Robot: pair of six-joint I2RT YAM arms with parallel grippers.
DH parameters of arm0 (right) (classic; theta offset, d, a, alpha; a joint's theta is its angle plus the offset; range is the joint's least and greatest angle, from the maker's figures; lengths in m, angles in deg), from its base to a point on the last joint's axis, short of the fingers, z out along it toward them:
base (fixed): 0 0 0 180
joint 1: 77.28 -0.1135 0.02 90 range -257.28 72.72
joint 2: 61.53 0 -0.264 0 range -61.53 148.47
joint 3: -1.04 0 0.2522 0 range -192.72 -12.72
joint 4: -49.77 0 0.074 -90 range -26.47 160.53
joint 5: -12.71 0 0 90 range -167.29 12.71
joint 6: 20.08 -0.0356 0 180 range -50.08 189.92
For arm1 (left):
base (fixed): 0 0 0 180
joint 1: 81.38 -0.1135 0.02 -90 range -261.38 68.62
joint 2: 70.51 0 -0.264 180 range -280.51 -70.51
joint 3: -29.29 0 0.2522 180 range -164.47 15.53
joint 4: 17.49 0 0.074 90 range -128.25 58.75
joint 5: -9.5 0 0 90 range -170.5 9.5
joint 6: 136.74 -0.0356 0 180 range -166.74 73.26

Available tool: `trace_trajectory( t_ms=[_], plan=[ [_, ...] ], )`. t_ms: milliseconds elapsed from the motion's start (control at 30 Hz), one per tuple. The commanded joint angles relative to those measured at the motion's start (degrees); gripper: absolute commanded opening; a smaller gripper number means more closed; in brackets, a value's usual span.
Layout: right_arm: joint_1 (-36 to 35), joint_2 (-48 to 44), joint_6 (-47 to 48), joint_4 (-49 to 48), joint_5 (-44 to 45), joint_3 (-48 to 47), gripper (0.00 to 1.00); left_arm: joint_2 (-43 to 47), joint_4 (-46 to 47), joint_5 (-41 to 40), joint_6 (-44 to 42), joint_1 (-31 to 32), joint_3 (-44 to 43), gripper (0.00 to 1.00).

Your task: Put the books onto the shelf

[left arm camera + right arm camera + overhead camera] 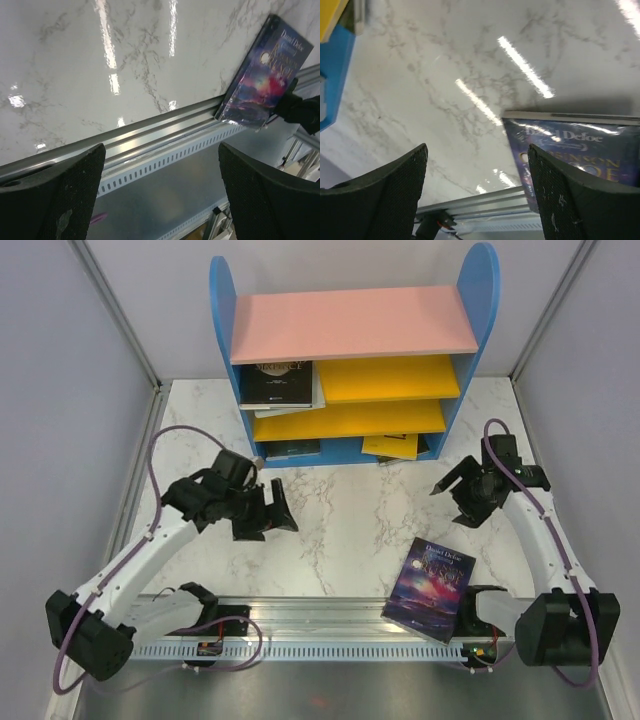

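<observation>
The shelf [350,325] stands at the back of the table, with blue sides, a pink top and yellow boards. A black book [278,380] lies on its upper level at the left. Another dark book [290,449] and a yellow book [392,445] sit at the bottom level. A blue-purple galaxy book [430,588] [265,75] [580,155] lies flat at the table's near right, overhanging the metal rail. My left gripper [270,512] [161,150] hangs open and empty left of centre. My right gripper [455,498] [477,149] is open and empty, above and behind the galaxy book.
A slotted metal rail [330,625] runs along the near edge of the marble table [350,510]. Grey walls close in both sides. The shelf's blue base [332,75] shows at the left of the right wrist view.
</observation>
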Motion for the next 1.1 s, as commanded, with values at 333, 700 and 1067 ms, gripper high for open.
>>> trace_trajectory(
  t_ms=[333, 700, 1067],
  plan=[
    [14.1, 6.9, 11.7, 10.2, 20.3, -0.1, 0.84, -10.0, 9.9, 1.5, 4.8, 16.9, 3.0, 0.92],
    [12.5, 0.4, 9.0, 7.8, 14.0, 13.8, 0.83, -9.7, 10.1, 1.0, 3.6, 16.9, 4.2, 0.92],
    [-14.3, -3.9, -22.7, -12.3, -4.8, 25.8, 0.80, -12.7, 11.0, 1.3, 2.9, 16.9, 3.5, 0.92]
  ],
)
